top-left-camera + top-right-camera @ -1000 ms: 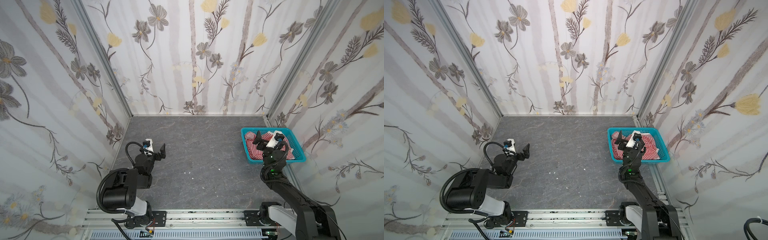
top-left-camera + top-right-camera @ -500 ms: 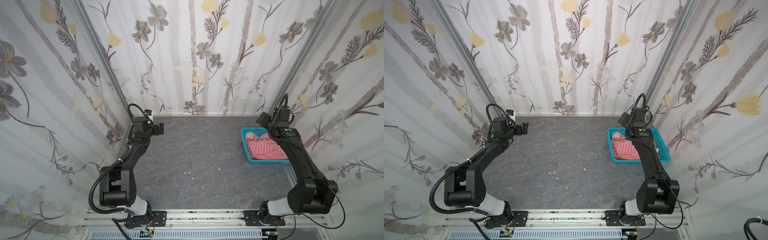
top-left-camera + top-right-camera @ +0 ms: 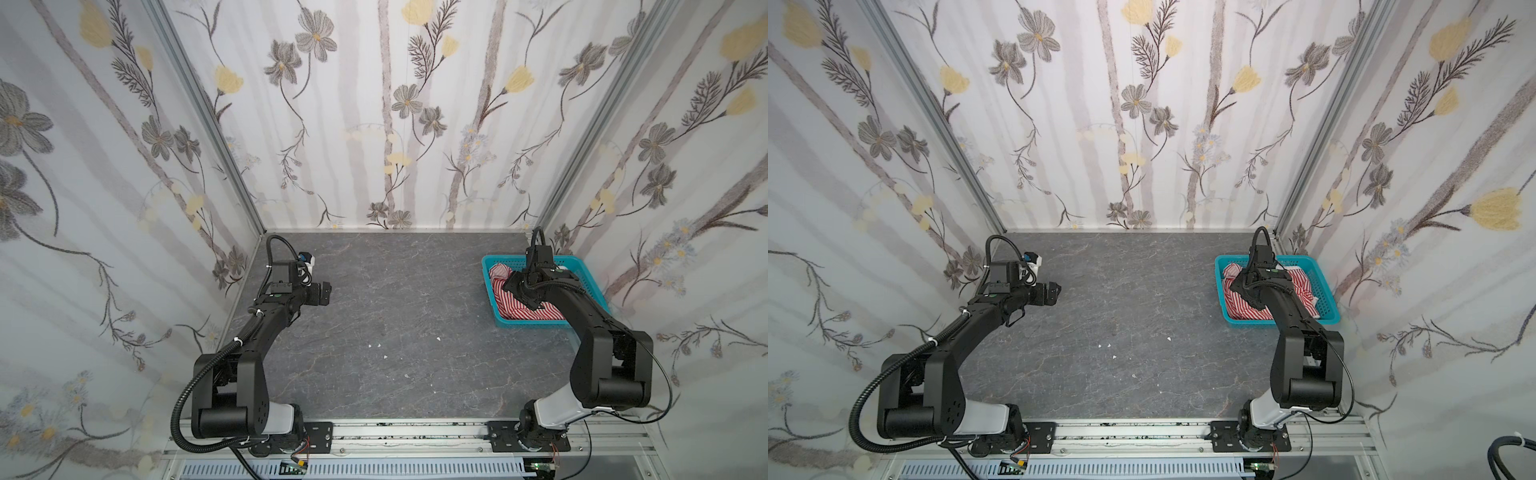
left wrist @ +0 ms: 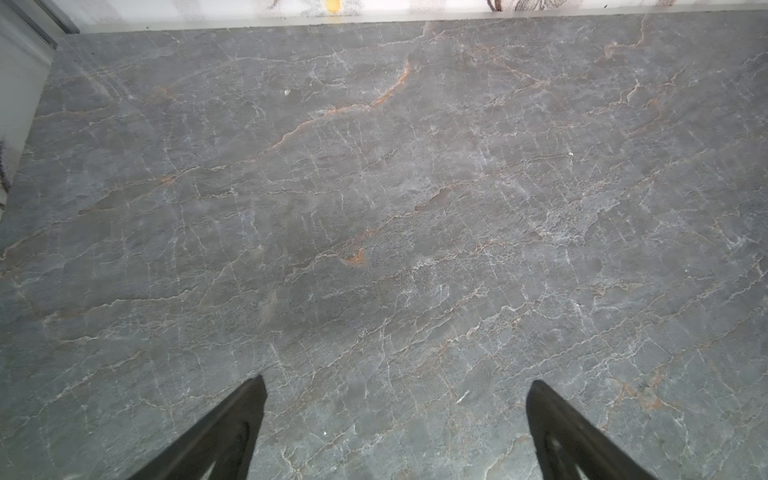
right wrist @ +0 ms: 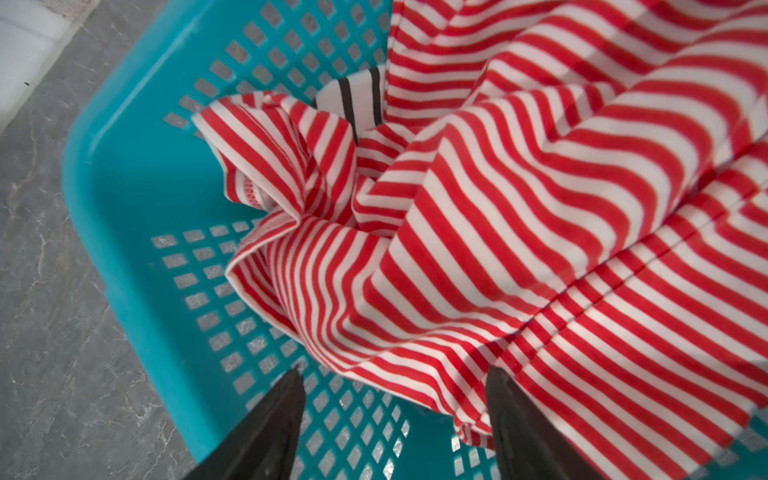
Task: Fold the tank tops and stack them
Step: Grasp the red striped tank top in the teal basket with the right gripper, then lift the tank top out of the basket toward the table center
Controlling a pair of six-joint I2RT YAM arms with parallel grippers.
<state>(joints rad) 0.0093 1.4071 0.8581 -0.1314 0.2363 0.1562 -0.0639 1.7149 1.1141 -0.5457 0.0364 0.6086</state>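
The red-and-white striped tank top [image 5: 478, 232] lies crumpled in a turquoise mesh basket [image 5: 124, 174] at the table's right back, seen in both top views [image 3: 498, 286] [image 3: 1237, 301]. A patch of the black-and-white striped tank top [image 5: 357, 97] peeks out beneath it. My right gripper [image 5: 395, 372] reaches down into the basket. Its jaws stand apart with a loose edge of the red-striped top between them, and one finger [image 5: 519, 424] lies against the cloth. My left gripper [image 4: 397, 380] [image 3: 324, 293] hovers open over bare grey table at the left, holding nothing.
The basket's rim [image 3: 494, 259] [image 3: 1221, 291] stands close to the right wall. Floral walls enclose the grey marbled table [image 3: 395, 332] on three sides. A few white specks [image 3: 378, 345] lie near the middle. The arms' mounting rail [image 3: 395, 434] runs along the front edge.
Both arms have drawn back a little from the back wall. The right gripper has come down into the basket onto the red-striped top. The left gripper has settled low at the left.
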